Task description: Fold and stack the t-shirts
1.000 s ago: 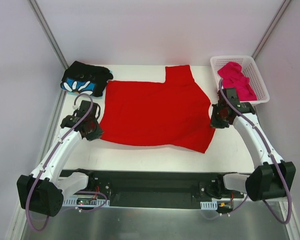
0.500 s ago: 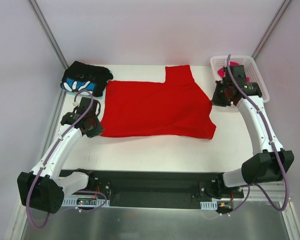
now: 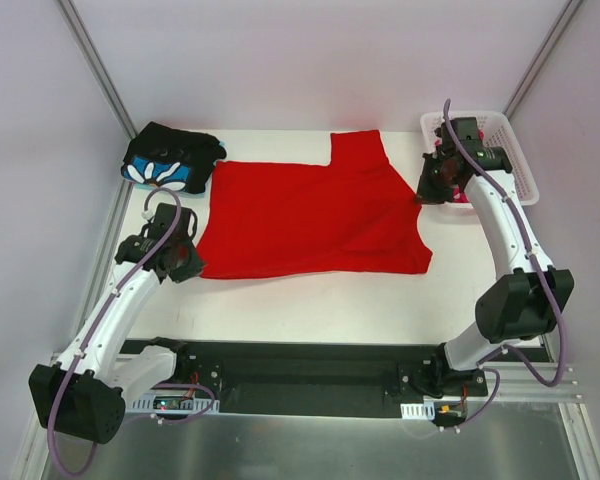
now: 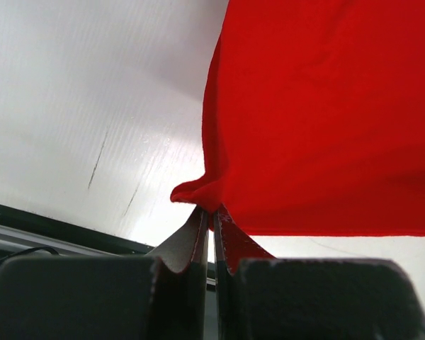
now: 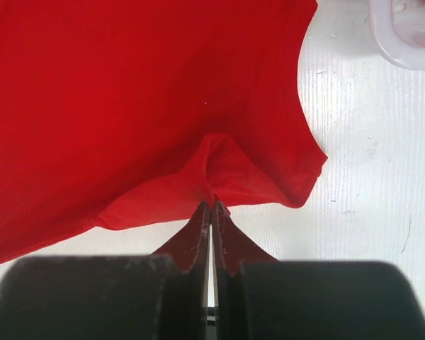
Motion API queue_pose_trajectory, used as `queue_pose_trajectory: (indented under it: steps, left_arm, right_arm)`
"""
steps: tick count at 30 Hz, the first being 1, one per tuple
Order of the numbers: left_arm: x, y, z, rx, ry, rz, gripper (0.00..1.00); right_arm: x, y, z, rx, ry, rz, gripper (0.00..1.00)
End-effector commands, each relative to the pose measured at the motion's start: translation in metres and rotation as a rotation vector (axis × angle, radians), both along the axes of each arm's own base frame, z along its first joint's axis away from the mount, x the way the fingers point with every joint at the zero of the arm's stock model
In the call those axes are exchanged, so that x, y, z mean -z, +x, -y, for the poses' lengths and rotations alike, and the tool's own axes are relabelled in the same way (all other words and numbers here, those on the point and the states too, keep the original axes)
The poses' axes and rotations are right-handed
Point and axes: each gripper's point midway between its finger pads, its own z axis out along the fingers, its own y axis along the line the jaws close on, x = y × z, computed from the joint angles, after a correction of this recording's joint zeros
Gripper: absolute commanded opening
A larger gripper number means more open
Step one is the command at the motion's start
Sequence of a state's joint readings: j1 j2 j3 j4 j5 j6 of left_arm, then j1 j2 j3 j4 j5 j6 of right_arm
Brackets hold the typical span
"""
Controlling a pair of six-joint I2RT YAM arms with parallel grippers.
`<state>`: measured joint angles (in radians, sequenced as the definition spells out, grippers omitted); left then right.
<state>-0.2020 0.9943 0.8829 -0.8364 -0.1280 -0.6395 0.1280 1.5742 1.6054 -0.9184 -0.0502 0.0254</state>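
Red t-shirt [image 3: 310, 215] lies spread mid-table. Left gripper [image 4: 211, 212] clenched on its left corner. Right gripper [image 5: 211, 207] clenched on right edge, near basket [image 3: 521, 168]. Best approach: move both hands level and together, cloth taut, so fold lands square.

White links, black joints and looping purple cables [image 3: 446, 115] make up the left arm [image 3: 115, 310] and right arm [image 3: 502, 232], with black left gripper [image 4: 210, 212] and right gripper [image 5: 210, 207]

Likely a lab: white-walled cell [image 3: 310, 60], metal frame [image 3: 93, 60].
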Motion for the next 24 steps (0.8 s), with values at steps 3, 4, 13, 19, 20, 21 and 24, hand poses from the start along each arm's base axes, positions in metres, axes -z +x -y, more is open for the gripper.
queue_pose_trajectory:
  steps: [3,4,13,19,20,21,24]
  left_arm:
    - [0.003,-0.014,0.0,0.006,-0.007,-0.042,0.0]
    - [0.004,-0.016,0.001,0.008,-0.01,-0.046,0.0]
    - [0.006,-0.027,0.0,0.001,-0.025,-0.036,0.0]
    - [0.029,-0.025,0.01,-0.009,-0.065,-0.092,0.0]
    - [0.031,-0.024,0.015,-0.01,-0.089,-0.097,0.0]
    - [0.032,-0.018,0.019,-0.008,-0.103,-0.089,0.0]
    - [0.04,-0.012,0.024,-0.012,-0.12,-0.112,0.0]
  right_arm:
    - [-0.025,0.01,-0.003,-0.006,0.024,0.049,0.01]
    - [-0.028,0.009,-0.004,-0.01,0.028,0.054,0.01]
    - [-0.032,-0.018,-0.002,-0.019,0.034,0.075,0.01]
    - [-0.006,-0.031,-0.005,-0.026,0.047,0.034,0.01]
    - [-0.002,-0.032,-0.006,-0.027,0.046,0.028,0.01]
    - [0.003,-0.033,-0.006,-0.027,0.047,0.02,0.01]
    - [0.007,-0.03,-0.01,-0.035,0.051,0.015,0.01]
